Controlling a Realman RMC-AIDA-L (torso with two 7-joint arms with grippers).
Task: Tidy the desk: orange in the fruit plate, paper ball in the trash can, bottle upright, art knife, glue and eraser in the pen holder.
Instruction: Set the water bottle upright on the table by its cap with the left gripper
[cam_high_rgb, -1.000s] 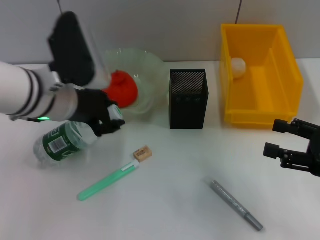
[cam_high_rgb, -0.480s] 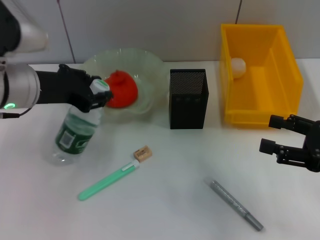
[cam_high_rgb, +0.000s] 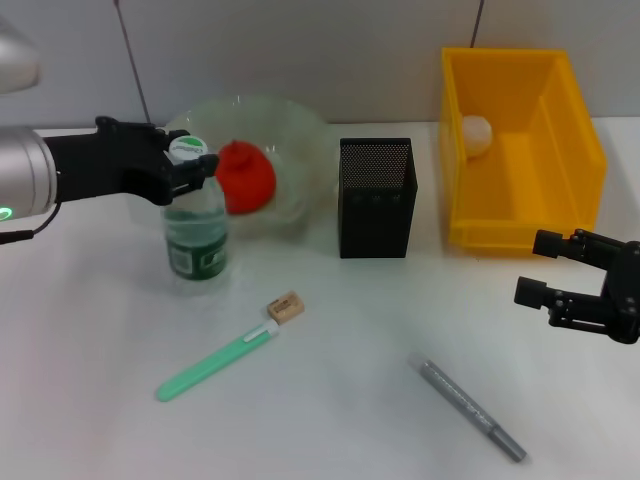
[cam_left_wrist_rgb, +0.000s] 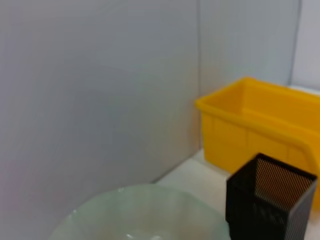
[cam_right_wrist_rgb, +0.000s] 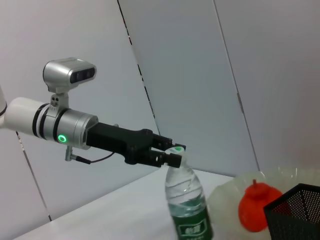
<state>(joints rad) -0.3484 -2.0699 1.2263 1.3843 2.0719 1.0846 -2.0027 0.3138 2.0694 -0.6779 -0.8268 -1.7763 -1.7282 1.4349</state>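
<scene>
left tool (cam_high_rgb: 190, 165) is clamped on the cap of the bottle (cam_high_rgb: 195, 235), which stands upright on the worktop (cam_high_rgb: 330, 400) right below it, right tool (cam_high_rgb: 560, 285) hangs open off to the side

White desk (cam_high_rgb: 330, 420): bottle (cam_high_rgb: 195, 235), eraser (cam_high_rgb: 286, 306), pen holder (cam_high_rgb: 376, 198), trash can (cam_high_rgb: 522, 150).

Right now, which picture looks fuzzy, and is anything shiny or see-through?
Left wrist view: soft all over; the holder and plate have fuzzy edges. Head view: sharp; the bottle, under the left end effector, is see-through. Right wrist view: the bottle's clear body shows light glints.
</scene>
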